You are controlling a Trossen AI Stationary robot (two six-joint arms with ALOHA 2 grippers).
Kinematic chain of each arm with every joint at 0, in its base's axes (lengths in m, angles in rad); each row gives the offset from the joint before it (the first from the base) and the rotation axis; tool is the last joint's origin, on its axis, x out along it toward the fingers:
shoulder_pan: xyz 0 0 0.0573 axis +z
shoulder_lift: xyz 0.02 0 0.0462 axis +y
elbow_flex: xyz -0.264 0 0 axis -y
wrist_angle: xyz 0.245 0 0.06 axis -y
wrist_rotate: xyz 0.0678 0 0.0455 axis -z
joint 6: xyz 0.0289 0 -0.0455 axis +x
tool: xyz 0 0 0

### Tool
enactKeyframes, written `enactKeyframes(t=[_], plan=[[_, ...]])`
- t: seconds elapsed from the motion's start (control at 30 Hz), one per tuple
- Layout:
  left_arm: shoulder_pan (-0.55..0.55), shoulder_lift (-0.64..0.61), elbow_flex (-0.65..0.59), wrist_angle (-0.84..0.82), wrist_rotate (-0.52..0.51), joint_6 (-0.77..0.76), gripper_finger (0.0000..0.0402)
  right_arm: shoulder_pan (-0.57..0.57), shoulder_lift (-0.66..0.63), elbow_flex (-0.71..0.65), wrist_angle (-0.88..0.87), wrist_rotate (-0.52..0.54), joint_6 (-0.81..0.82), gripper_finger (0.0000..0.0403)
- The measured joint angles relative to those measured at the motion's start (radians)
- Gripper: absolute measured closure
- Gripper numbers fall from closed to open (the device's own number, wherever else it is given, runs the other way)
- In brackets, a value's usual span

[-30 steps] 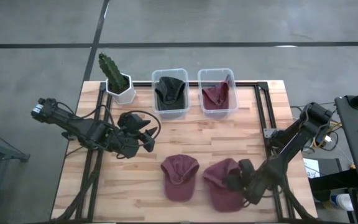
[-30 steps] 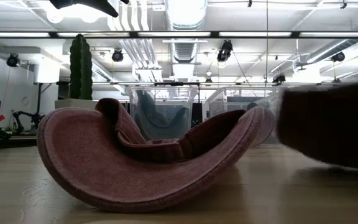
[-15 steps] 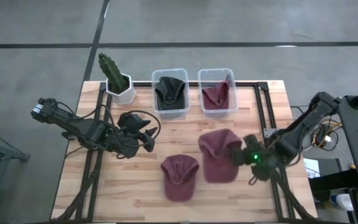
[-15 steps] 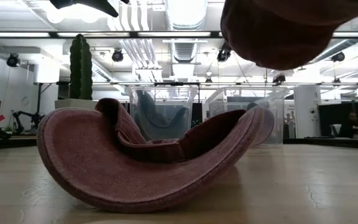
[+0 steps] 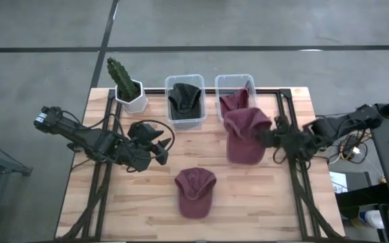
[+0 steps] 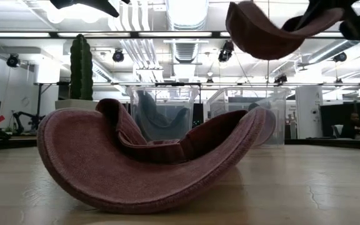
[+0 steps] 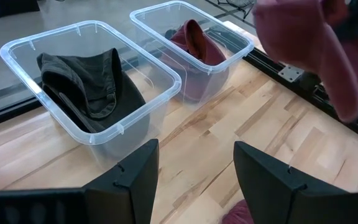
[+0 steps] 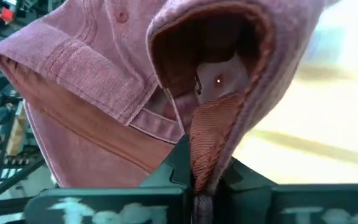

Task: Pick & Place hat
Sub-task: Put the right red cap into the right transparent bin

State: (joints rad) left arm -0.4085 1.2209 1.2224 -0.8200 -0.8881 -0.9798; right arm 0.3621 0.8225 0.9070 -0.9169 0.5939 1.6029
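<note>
My right gripper (image 5: 274, 138) is shut on a maroon cap (image 5: 247, 135) and holds it in the air just near of the right clear bin (image 5: 250, 119), which has another maroon cap (image 5: 235, 101) in it. In the low view the held cap (image 6: 270, 34) hangs high above the table. A third maroon cap (image 5: 195, 192) lies on the table on its crown, curled upward (image 6: 149, 156). The left clear bin (image 5: 169, 120) holds a dark cap (image 5: 184, 98). My left gripper (image 7: 196, 180) waits open over the table's left half (image 5: 159, 147). My right gripper pinches the held cap's rim (image 8: 209, 134) between its two fingers, where the edge is folded together with the inner band showing. The fingers slant down from the table's right side. The cap is lifted clear and extends from the fingers toward the table's left (image 5: 242, 145).
A cactus in a white pot (image 5: 127, 86) stands at the far left corner beside the bins. A black metal frame (image 5: 286, 118) runs along the table's right side, under my right arm. Bare wood lies between the bins and the cap on the table.
My right gripper has risen from the table's near edge and travelled toward the far edge, carrying the maroon cap. The cap has gone from lying on the table beside the other cap to hanging clear in the air next to the right bin.
</note>
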Motion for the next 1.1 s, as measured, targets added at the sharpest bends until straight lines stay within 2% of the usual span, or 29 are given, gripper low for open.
enactKeyframes(t=[0.23,0.43,0.83,1.1], plan=[[0.000,0.000,0.000,0.000,0.000,0.000,0.0202,-0.279,-0.043,0.015,0.000,-0.156,-0.279,0.0394],[0.000,0.000,0.000,0.000,0.000,0.000,0.0202,-0.522,-0.004,0.112,0.016,-0.260,-0.545,0.0394],[0.000,0.000,0.000,0.000,0.000,0.000,0.0202,-0.923,0.281,0.364,0.018,-0.466,-1.021,0.0394],[0.000,0.000,0.000,0.000,0.001,-0.003,0.0202,-1.135,0.462,0.413,0.103,-0.694,-1.135,0.0394]])
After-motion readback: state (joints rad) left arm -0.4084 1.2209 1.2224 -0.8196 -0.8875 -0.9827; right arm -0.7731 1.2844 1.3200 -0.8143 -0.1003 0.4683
